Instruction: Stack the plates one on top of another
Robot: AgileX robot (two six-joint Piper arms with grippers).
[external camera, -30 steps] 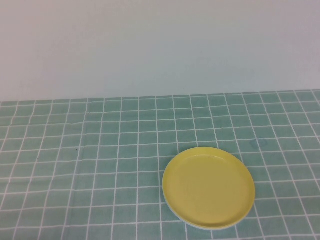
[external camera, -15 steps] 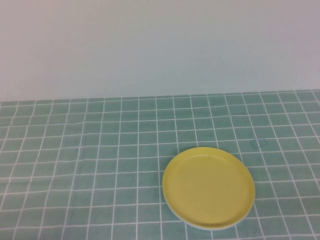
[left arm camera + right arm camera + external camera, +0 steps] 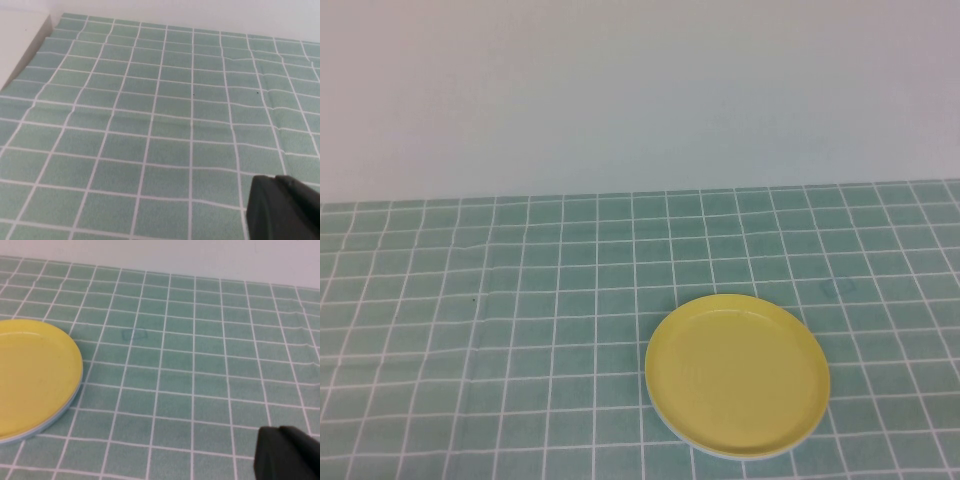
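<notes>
A yellow plate (image 3: 737,375) lies flat on the green checked cloth, right of the middle and near the front edge in the high view. It rests on another plate, of which only a thin light blue rim (image 3: 56,420) shows beneath it. Neither arm appears in the high view. My left gripper (image 3: 274,179) hovers shut over bare cloth with no plate in its view. My right gripper (image 3: 278,430) is shut too, holds nothing, and hangs well to the side of the yellow plate (image 3: 30,375).
The green cloth with white grid lines (image 3: 520,330) covers the table up to a plain white wall (image 3: 640,90) at the back. In the left wrist view the cloth ends at a white surface (image 3: 20,40).
</notes>
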